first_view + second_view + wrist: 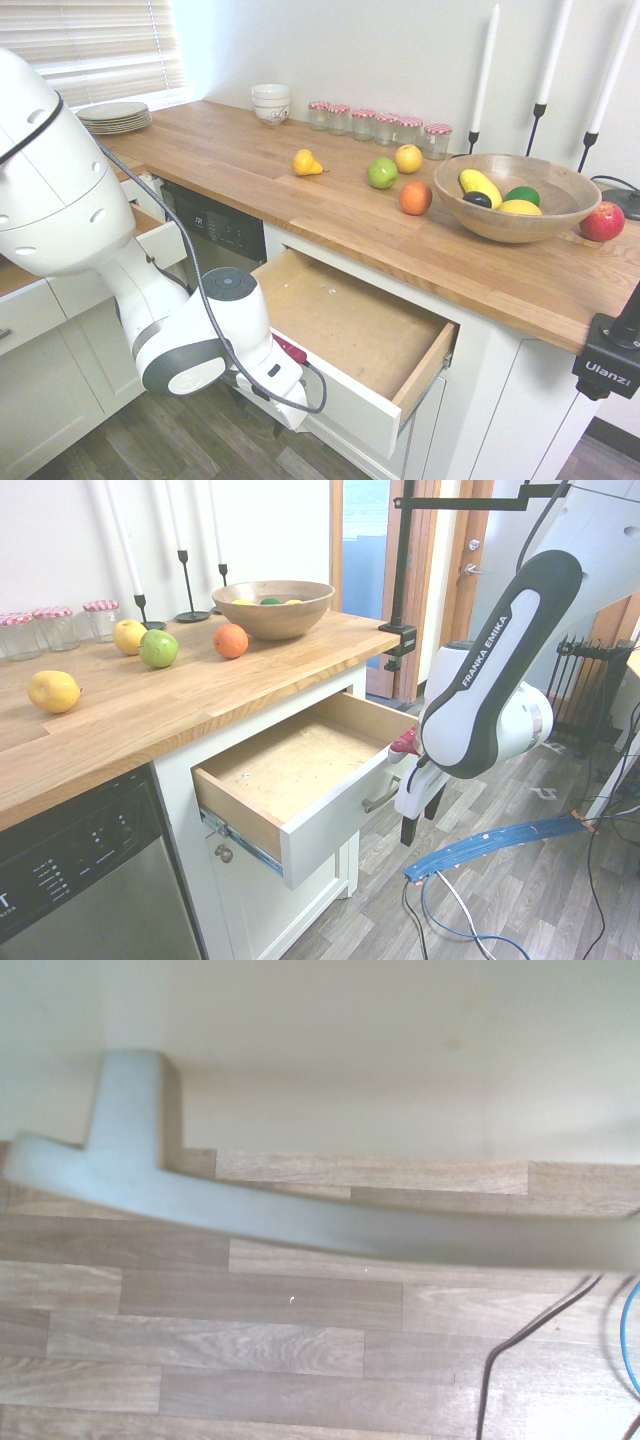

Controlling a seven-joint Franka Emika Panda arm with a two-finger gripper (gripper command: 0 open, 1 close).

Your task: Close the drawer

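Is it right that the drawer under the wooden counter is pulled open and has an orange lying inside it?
Not quite. The drawer is pulled open, but it holds nothing; the orange sits on the counter above, as the first exterior view shows.

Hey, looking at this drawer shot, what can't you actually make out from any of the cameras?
- Gripper: the first exterior view hides its fingers behind the arm; in the second, contact with the handle is unclear.
- Handle: blurred in the wrist view, one end cut off by the edge.
- Drawer: the front panel faces away in the first exterior view.
- Jars: contents too small to tell.
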